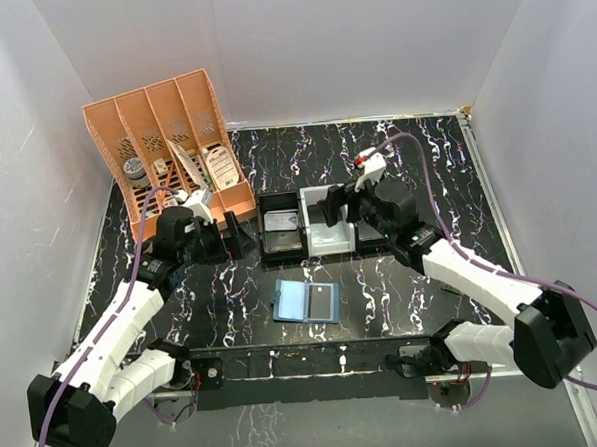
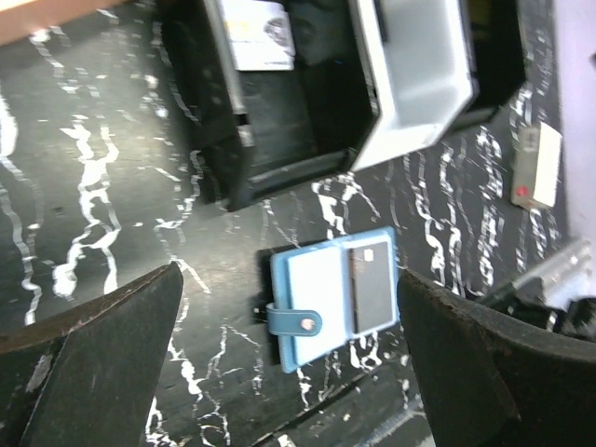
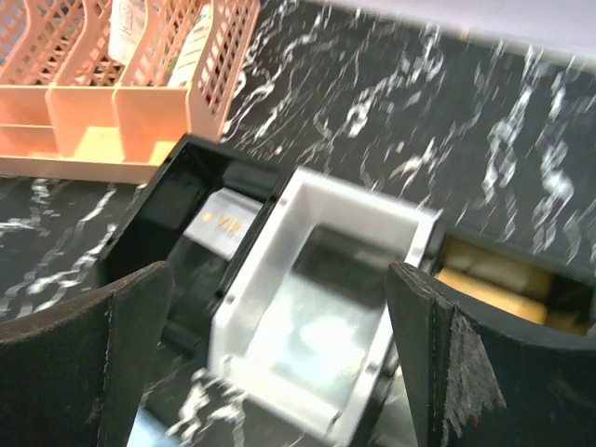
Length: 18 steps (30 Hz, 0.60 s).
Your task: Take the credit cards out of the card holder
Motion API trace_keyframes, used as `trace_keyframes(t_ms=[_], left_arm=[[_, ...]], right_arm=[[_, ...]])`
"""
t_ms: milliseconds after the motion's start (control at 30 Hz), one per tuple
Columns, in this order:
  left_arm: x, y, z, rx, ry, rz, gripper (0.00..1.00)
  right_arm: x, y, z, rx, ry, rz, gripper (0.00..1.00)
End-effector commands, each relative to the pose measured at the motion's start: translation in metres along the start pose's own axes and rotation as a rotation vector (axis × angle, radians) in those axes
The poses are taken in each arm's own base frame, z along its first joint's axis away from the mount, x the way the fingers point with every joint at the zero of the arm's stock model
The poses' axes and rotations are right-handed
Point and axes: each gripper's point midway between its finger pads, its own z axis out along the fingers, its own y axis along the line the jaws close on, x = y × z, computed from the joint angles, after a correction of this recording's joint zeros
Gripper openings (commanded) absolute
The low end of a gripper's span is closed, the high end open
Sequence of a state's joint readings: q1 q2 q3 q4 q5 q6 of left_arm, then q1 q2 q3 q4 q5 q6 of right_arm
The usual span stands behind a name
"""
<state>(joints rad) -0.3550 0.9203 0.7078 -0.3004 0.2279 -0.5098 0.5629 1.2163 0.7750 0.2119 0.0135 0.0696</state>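
Observation:
The card holder lies open on the dark marbled table, near the front centre, light blue inside with its teal strap to the left. A black credit card sits in its right half, also seen in the left wrist view as the black credit card on the card holder. My left gripper hangs open behind and to the left of it, apart from it. My right gripper is open over the white tray, with nothing between its fingers. The tray's floor looks silvery and blurred.
A black tray left of the white tray holds a pale card. Another dark tray on the right holds yellowish items. An orange file organizer stands at the back left. A small white box with a red mark lies to the right.

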Motion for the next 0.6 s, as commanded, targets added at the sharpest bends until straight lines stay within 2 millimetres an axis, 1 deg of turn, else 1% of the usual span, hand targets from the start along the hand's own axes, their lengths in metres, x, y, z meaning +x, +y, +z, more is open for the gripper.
trace_keyframes(t_ms=[0, 67, 200, 300, 367, 433, 467, 533, 567], left_arm=[[0.008, -0.04, -0.002, 0.227, 0.074, -0.009, 0.98], [0.012, -0.043, -0.001, 0.258, 0.09, -0.008, 0.98], [0.02, -0.05, 0.002, 0.302, 0.131, 0.003, 0.96], [0.025, -0.056, 0.003, 0.319, 0.142, 0.01, 0.95], [0.028, -0.062, 0.004, 0.335, 0.147, 0.012, 0.93], [0.033, -0.068, 0.007, 0.328, 0.162, 0.015, 0.93], [0.039, -0.072, 0.009, 0.313, 0.173, 0.032, 0.93], [0.054, -0.078, 0.014, 0.272, 0.186, 0.094, 0.94], [0.062, -0.078, 0.016, 0.252, 0.193, 0.123, 0.94]], right_arm=[[0.029, 0.012, -0.03, 0.037, 0.099, 0.384, 0.98], [0.038, 0.012, -0.039, 0.044, 0.098, 0.427, 0.98], [0.042, 0.003, -0.055, 0.134, 0.064, 0.626, 0.98], [0.049, 0.012, -0.059, 0.115, 0.093, 0.728, 0.98], [0.053, 0.021, -0.06, 0.079, 0.133, 0.758, 0.93], [0.053, 0.032, -0.06, 0.03, 0.168, 0.776, 0.84], [0.053, 0.035, -0.062, 0.022, 0.189, 0.778, 0.8], [0.056, 0.04, -0.067, 0.029, 0.231, 0.841, 0.73], [0.061, 0.04, -0.07, 0.037, 0.252, 0.857, 0.71]])
